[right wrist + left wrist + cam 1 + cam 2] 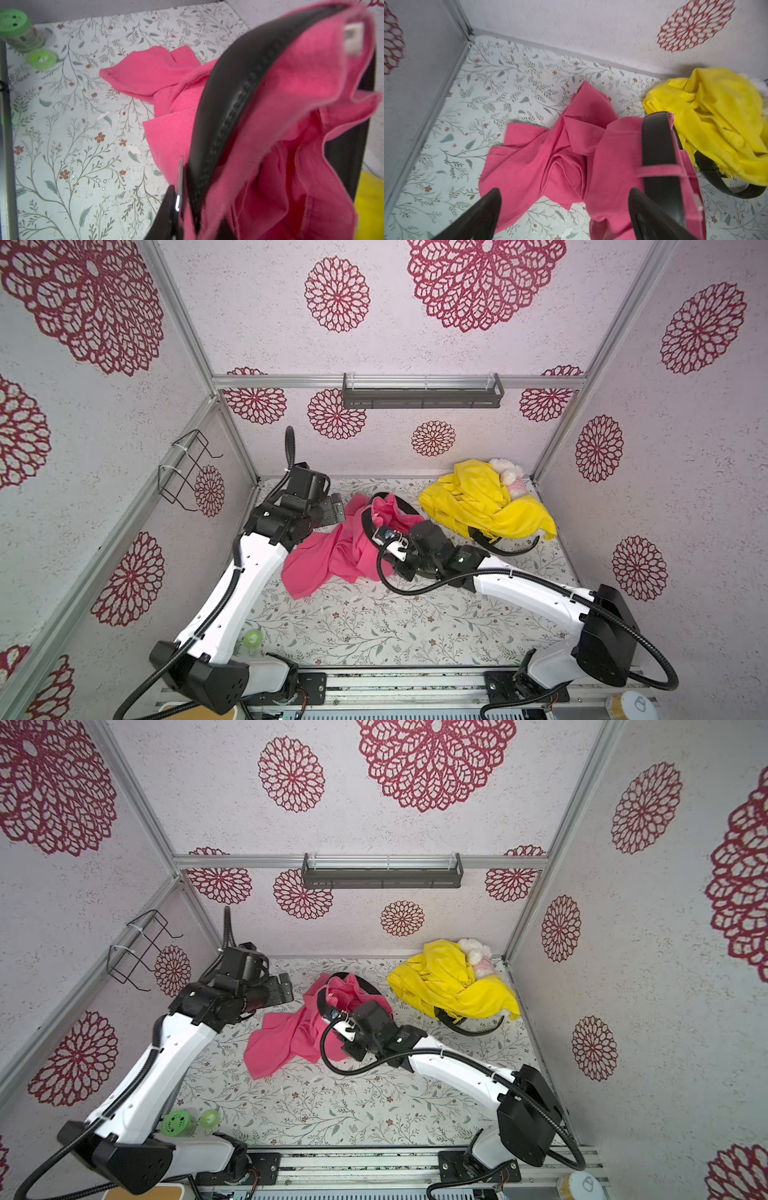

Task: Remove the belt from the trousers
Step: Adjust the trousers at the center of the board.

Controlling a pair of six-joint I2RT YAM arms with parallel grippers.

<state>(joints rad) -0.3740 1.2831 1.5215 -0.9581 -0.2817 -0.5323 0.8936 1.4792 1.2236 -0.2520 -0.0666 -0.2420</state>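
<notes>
Left wrist: two trousers (pink pair (539,155), yellow pair (716,124)), two belts (658,149) (720,187); left jaws agape, right jaws clamp pink's belt (228,93).

Right claw (377,533) tips behind the belt (366,517); plush toy (509,473) mostly beneath yellow garment (482,497).

Both top views look down from high up at the front, far enough to take in the whole table (374,635) and back wall (395,339), and they show nearly the same thing. The left wrist view sits close over the trousers (539,155), faces the back wall and also catches the yellow cloth (716,124). The right wrist view is so near the belt (228,93) that it blurs, it faces the green jar (18,29), and all four views share the trousers.
</notes>
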